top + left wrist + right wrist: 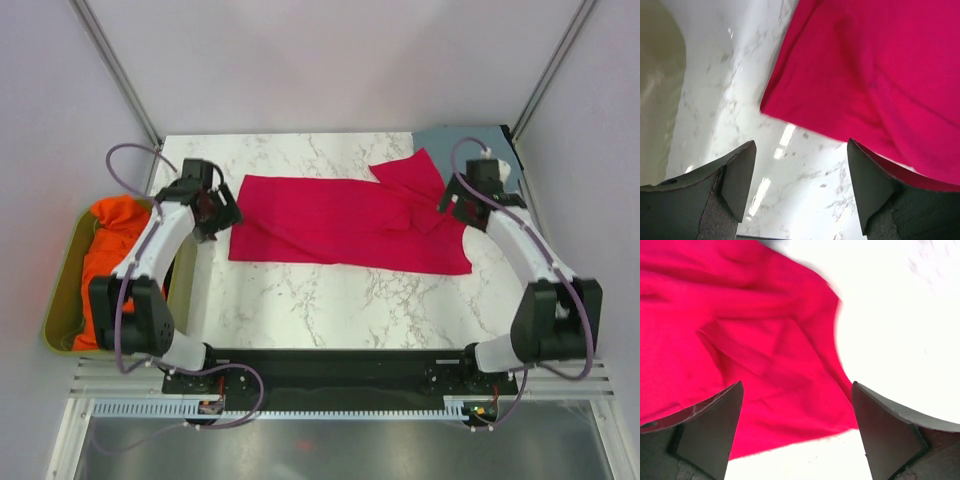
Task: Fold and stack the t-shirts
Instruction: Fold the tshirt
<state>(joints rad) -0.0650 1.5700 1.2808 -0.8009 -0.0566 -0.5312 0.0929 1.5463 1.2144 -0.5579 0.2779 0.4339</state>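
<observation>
The crimson-red t-shirt (340, 222) lies spread across the marble table, partly folded, with one flap sticking up at its back right. A slate blue-grey t-shirt (455, 140) lies flat at the table's back right corner. My left gripper (222, 212) is open and empty just off the red shirt's left edge. In the left wrist view (800, 145) bare marble lies between its jaws, and the shirt's corner (865, 75) is just ahead. My right gripper (450, 205) is open and empty over the shirt's right part. In the right wrist view (797, 385) red cloth (740, 340) lies below its jaws.
An olive-yellow bin (58, 290) stands off the table's left side and holds orange cloth (110, 240). Its wall shows in the left wrist view (657, 90). Marble table (330, 300) lies in front of the shirt. Metal frame posts rise at both back corners.
</observation>
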